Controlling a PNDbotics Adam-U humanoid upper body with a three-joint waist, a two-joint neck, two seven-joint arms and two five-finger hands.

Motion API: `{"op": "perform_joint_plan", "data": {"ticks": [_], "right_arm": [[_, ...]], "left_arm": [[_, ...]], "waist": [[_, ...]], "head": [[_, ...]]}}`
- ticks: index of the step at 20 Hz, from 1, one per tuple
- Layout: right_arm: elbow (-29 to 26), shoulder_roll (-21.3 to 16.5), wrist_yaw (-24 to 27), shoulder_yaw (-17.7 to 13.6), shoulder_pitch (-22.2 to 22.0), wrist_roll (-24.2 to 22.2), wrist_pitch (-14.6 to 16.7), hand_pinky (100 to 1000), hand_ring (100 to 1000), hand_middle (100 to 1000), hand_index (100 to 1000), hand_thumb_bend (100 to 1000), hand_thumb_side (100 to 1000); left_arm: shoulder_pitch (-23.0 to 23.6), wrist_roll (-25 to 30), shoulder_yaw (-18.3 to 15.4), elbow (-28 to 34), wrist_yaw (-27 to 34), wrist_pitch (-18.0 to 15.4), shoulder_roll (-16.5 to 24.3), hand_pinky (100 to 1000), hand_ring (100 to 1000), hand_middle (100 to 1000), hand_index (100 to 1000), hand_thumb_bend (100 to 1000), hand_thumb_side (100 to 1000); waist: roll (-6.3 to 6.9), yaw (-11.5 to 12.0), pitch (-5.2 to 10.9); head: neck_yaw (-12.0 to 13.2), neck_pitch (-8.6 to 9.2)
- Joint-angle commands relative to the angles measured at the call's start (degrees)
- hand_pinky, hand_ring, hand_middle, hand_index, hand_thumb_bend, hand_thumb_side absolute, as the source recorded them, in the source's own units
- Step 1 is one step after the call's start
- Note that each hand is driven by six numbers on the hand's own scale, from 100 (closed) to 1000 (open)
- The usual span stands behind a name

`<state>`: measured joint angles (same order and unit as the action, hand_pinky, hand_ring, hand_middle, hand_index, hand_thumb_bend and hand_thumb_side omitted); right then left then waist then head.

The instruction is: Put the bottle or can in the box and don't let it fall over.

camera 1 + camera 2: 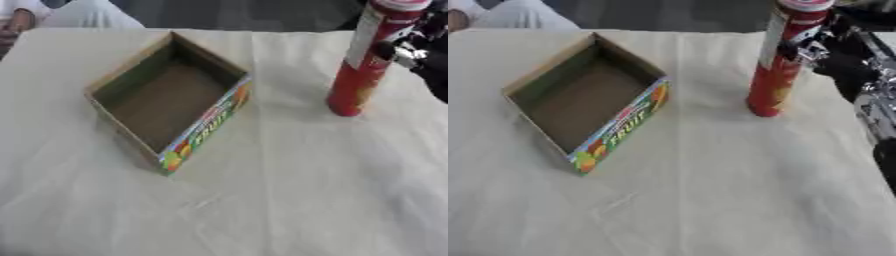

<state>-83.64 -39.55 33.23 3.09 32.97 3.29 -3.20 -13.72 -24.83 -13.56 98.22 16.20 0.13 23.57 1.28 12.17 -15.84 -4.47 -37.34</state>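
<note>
Can: a tall red can (779,65) with a white band and pale lid is seen standing on the bench, leaning slightly, its base planted on the cloth at the far right.
Right hand: the black right hand (842,55) is brought in from the right edge and is pressed against the can's upper half; dark fingers (798,50) are seen spread open at the tube, so the can is not held clamped.
Left hand: shown in neither view.
Box: an open cardboard box (171,100) is set at the left of centre, turned cornerwise, its brown inside bare; a colourful fruit print with the word FRUIT is carried on the near right wall.
Can and box: kept well apart, the can being off to the right of the box and outside it.
Bench: the bench (289,200) is covered with a pale creased cloth.
Far edge: a person's white sleeve is glimpsed at the upper left corner, touching nothing.
</note>
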Motion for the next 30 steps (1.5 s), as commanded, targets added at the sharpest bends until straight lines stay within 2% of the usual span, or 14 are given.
{"op": "perform_joint_plan", "data": {"ticks": [1, 15, 20, 23, 25, 26, 30], "right_arm": [[0.7, -1.5, -1.2, -0.4, 1.5, 0.3, 1.1, 891, 894, 992, 906, 681, 100], [5.0, -1.7, -0.2, 0.4, 5.8, 1.3, 2.4, 865, 858, 970, 895, 673, 100], [6.2, -1.7, 0.4, 0.6, 7.1, 1.3, 2.9, 830, 813, 916, 875, 659, 100], [6.3, -1.7, 1.6, 0.6, 7.5, 1.5, 3.6, 696, 679, 790, 779, 611, 100], [6.1, -1.6, 2.9, 0.6, 7.5, 1.4, 4.5, 547, 550, 661, 661, 515, 100], [6.0, -1.6, 3.7, 0.6, 7.5, 1.3, 5.1, 454, 465, 562, 559, 415, 100], [5.1, -1.7, 6.1, 0.8, 7.0, -0.9, 8.1, 281, 276, 367, 328, 320, 100]], "left_arm": [[-0.7, 0.1, -0.2, 1.2, 0.4, 0.0, 1.0, 823, 683, 565, 722, 374, 400], [-1.1, 0.3, -0.1, 1.1, 0.7, 0.0, 0.8, 823, 680, 563, 721, 362, 411], [-1.3, 0.4, 0.0, 1.2, 0.7, 0.0, 0.8, 824, 680, 562, 721, 357, 415], [-1.3, 0.4, -0.1, 1.2, 0.8, 0.0, 0.8, 824, 680, 562, 721, 347, 420], [-1.3, 0.4, -0.1, 1.2, 0.8, 0.0, 0.8, 825, 679, 562, 721, 343, 422], [-1.2, 0.4, -0.1, 1.2, 0.8, 0.0, 0.8, 825, 679, 561, 721, 342, 423], [-1.1, 0.4, -0.2, 1.2, 0.8, 0.0, 0.7, 825, 679, 561, 720, 337, 424]], "waist": [[0.15, 0.2, 0.66], [0.37, 2.2, -0.95], [0.43, 2.9, -1.45], [0.46, 3.1, -1.55], [0.46, 3.1, -1.56], [0.47, 3.1, -1.55], [0.48, 3.0, -1.47]], "head": [[-0.3, 0.86], [-1.3, 2.24], [-1.7, 2.71], [-1.7, 2.52], [-1.6, 2.40], [-1.6, 2.34], [-1.4, 1.95]]}}
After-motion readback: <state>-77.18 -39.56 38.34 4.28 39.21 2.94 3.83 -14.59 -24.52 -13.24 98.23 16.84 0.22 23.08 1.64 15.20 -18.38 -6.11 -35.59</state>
